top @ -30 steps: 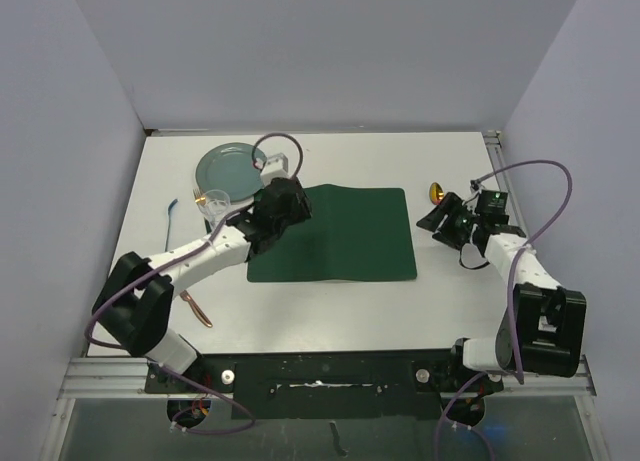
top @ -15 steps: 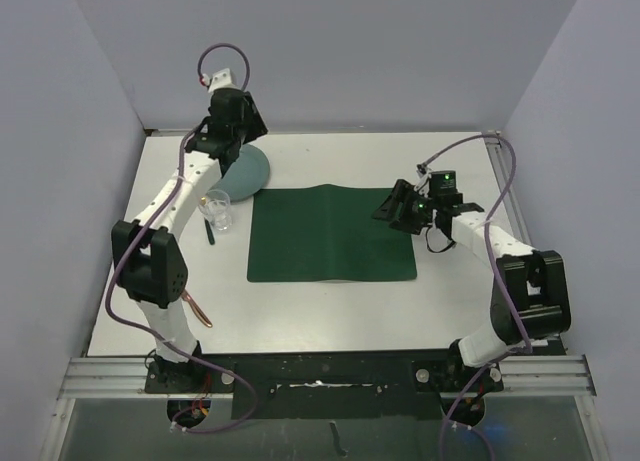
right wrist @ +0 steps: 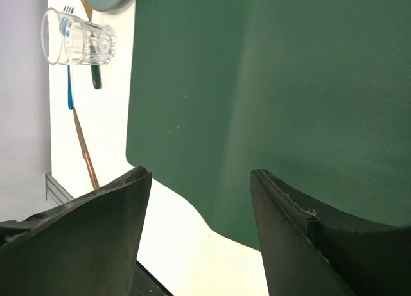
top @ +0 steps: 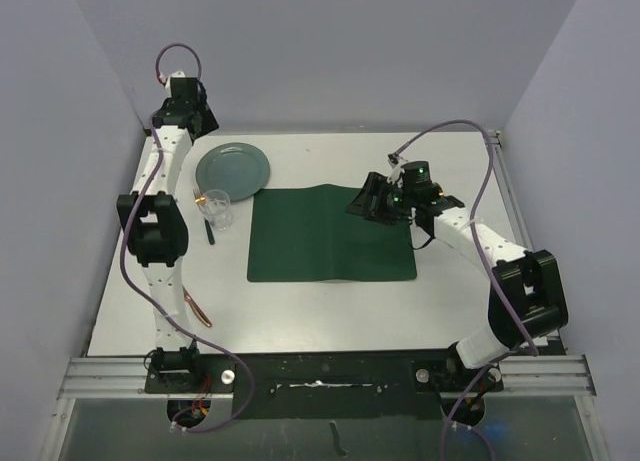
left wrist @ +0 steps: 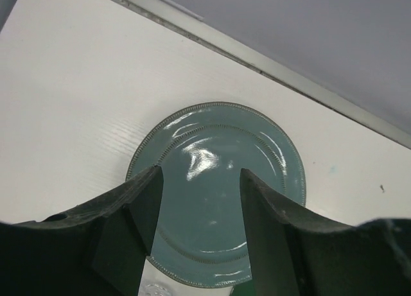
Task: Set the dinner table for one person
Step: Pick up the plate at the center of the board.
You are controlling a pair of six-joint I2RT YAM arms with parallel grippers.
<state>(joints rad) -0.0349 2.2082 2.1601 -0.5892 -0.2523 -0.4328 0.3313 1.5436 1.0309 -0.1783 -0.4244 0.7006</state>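
Left claw (left wrist: 200, 174) gapes empty, facing the plate (left wrist: 218, 142) near the table's (top: 330, 311) far-left corner, right claw (right wrist: 200, 173) gapes over the mat (top: 330, 236); we judge the plate stiff, slick, breakable, best pinched at its rim.

Flat white dinner table (top: 330, 311) (metal-railed edges).

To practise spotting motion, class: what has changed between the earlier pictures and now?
The left gripper swung from the placemat's left edge up to the dinner table's far left corner, near the plate, jaws open and empty. The right gripper moved leftward from beside the placemat to over its far right part, also open. Plate, glass and placemat stayed put.
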